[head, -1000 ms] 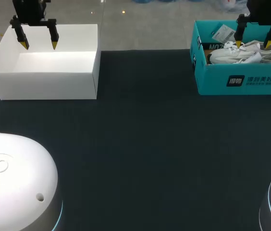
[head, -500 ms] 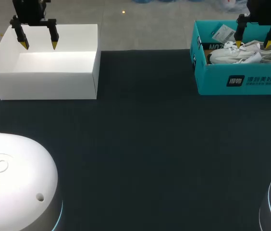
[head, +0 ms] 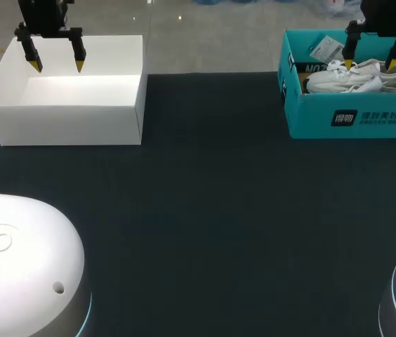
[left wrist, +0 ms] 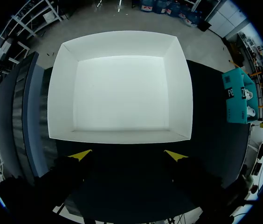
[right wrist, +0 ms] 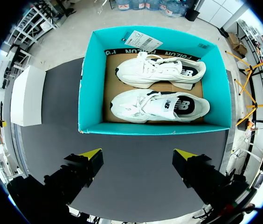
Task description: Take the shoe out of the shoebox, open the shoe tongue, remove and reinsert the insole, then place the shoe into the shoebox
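Note:
A teal shoebox stands at the table's far right, and two white shoes lie side by side in it on brown card. The right wrist view looks straight down into the shoebox, with the nearer shoe ahead of the fingers and the second shoe beyond it. My right gripper hangs open above the box, touching nothing; in its own view the right gripper holds nothing. My left gripper hangs open over a white box at the far left.
The white box is an open, empty carton seen from above, ahead of my left gripper. A paper tag lies at the shoebox's far wall. Dark table cloth stretches between the two boxes and toward the front.

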You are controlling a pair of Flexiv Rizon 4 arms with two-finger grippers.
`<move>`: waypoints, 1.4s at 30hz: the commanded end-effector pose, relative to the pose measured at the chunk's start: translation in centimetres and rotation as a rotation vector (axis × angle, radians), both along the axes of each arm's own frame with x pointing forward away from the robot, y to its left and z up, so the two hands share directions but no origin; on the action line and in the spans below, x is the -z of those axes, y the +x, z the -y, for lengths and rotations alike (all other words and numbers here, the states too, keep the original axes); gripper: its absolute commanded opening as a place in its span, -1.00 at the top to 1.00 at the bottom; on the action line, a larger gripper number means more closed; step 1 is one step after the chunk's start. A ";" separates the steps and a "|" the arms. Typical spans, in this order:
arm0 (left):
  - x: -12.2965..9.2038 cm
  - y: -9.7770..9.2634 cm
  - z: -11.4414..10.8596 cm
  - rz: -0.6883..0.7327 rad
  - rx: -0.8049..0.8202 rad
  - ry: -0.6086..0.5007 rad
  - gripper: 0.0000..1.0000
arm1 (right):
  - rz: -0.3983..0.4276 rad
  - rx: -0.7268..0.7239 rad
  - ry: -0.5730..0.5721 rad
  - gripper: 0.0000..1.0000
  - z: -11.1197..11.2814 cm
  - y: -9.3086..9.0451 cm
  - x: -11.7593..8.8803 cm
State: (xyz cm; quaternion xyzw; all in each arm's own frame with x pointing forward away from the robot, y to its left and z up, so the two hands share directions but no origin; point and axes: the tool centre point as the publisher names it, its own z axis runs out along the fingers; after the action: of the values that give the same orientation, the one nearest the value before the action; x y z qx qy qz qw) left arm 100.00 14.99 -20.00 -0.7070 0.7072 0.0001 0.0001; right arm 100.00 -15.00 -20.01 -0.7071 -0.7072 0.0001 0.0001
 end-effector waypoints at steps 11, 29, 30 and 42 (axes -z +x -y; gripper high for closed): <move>0.0 0.0 0.0 0.000 0.000 0.000 -1.00 | 0.009 0.015 0.000 -1.00 1.1 0.9 0.0; 0.0 0.0 0.0 0.000 0.000 0.000 -1.00 | 0.079 0.123 -0.021 -1.00 8.6 3.3 1.1; 0.0 0.0 0.0 0.000 0.000 0.000 -1.00 | 0.086 0.122 -0.020 -1.00 8.9 3.4 1.2; 0.0 0.0 0.0 0.000 0.000 0.000 -1.00 | 0.121 0.144 -0.089 -1.00 12.2 5.2 4.4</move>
State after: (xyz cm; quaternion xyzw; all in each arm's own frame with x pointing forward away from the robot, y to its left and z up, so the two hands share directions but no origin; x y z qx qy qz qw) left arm 100.00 14.98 -20.00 -0.7070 0.7072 0.0001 0.0000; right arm 104.61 -26.98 -23.54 -0.7538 -0.6524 -0.0107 -0.0776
